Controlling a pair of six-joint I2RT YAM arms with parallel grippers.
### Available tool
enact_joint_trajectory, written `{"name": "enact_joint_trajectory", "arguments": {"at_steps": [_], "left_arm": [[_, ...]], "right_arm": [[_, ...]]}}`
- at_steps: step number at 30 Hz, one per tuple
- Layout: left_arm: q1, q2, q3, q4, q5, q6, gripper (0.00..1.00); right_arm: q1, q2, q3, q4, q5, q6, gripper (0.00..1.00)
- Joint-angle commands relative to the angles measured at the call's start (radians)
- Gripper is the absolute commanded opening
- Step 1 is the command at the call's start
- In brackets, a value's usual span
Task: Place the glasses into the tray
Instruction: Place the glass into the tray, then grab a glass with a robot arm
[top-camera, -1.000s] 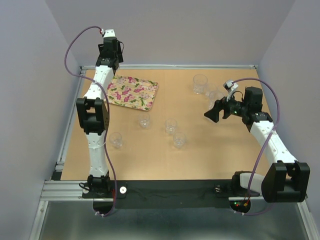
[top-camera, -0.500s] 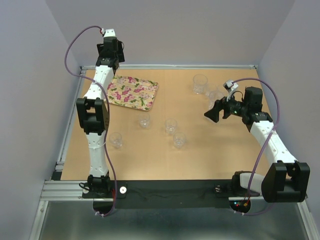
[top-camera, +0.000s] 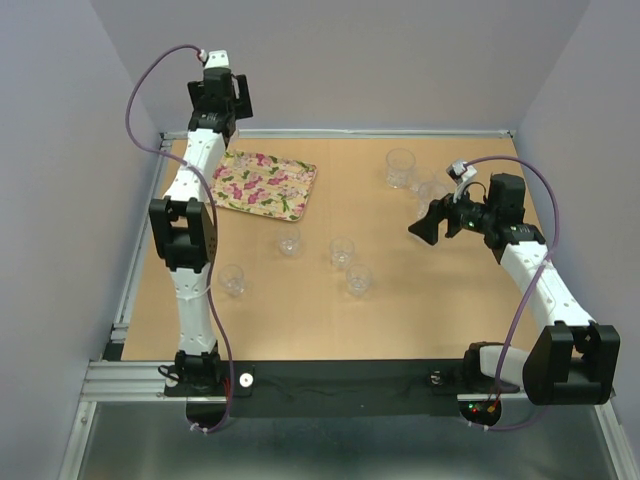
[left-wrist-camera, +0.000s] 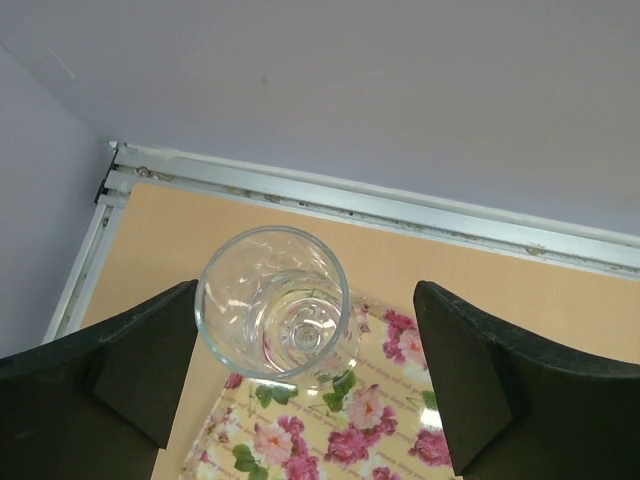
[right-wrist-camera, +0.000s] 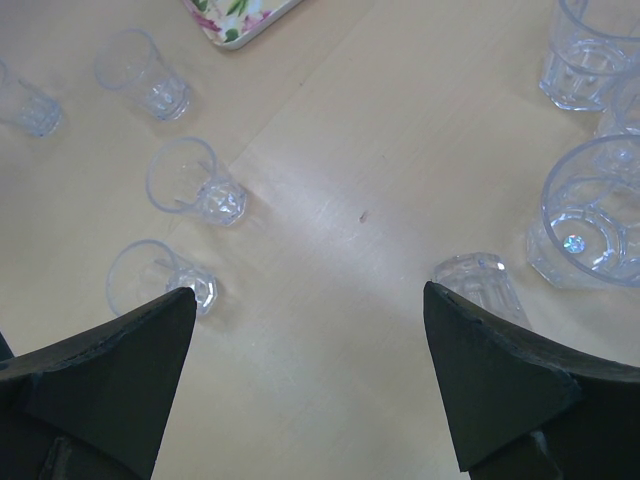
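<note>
The flowered tray (top-camera: 268, 186) lies at the back left of the table. In the left wrist view one clear glass (left-wrist-camera: 272, 300) stands upright on the tray's (left-wrist-camera: 400, 420) far corner. My left gripper (left-wrist-camera: 305, 295) is open above it, its jaws wide on either side and apart from the glass. In the top view my left gripper (top-camera: 222, 110) is raised over the tray's back left corner and hides that glass. My right gripper (top-camera: 425, 228) is open and empty above the right part of the table. Loose glasses stand at mid-table (top-camera: 342, 251) (top-camera: 289, 242) (top-camera: 232, 279).
Another small glass (top-camera: 358, 280) stands near the middle. A larger glass (top-camera: 401, 168) and a small one (top-camera: 432, 190) stand at the back right. The right wrist view shows a glass (right-wrist-camera: 480, 285) close to my right finger. Metal rails edge the table's back and left side.
My left gripper has risen a little above the tray's corner. The right arm and the loose glasses have not moved.
</note>
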Motion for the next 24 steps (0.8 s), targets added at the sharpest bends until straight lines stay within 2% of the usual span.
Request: {"name": "enact_joint_trajectory", "arguments": {"at_steps": [1, 6, 12, 17, 18, 20, 21, 24], "left_arm": [[-0.002, -0.202, -0.014, 0.083, 0.011, 0.007, 0.99], [-0.007, -0.354, -0.152, 0.127, 0.019, 0.005, 0.99], [-0.007, -0.580, -0.406, 0.189, 0.025, -0.004, 0.99], [-0.007, -0.780, -0.677, 0.215, 0.049, -0.002, 0.99], [-0.005, -0.859, -0.770, 0.216, 0.045, -0.005, 0.99], [-0.004, -0.944, -0.867, 0.247, 0.045, -0.015, 0.99], [-0.002, -1.034, -0.918, 0.261, 0.048, -0.027, 0.99], [-0.001, -1.204, -1.106, 0.301, 0.071, -0.028, 0.99]], "right_arm": [[0.001, -0.018, -0.012, 0.014, -0.001, -0.019, 1.00], [0.001, -0.025, -0.016, 0.012, -0.011, -0.039, 1.00], [0.001, -0.053, -0.035, 0.012, -0.040, -0.084, 1.00], [0.001, -0.097, -0.061, 0.009, -0.132, -0.157, 1.00], [0.001, -0.108, -0.067, 0.000, -0.195, -0.180, 1.00], [0.001, -0.094, -0.055, -0.023, -0.250, -0.183, 1.00], [0.001, -0.088, -0.053, -0.040, -0.292, -0.189, 1.00], [0.001, -0.061, -0.026, -0.075, -0.339, -0.206, 1.00]]}}
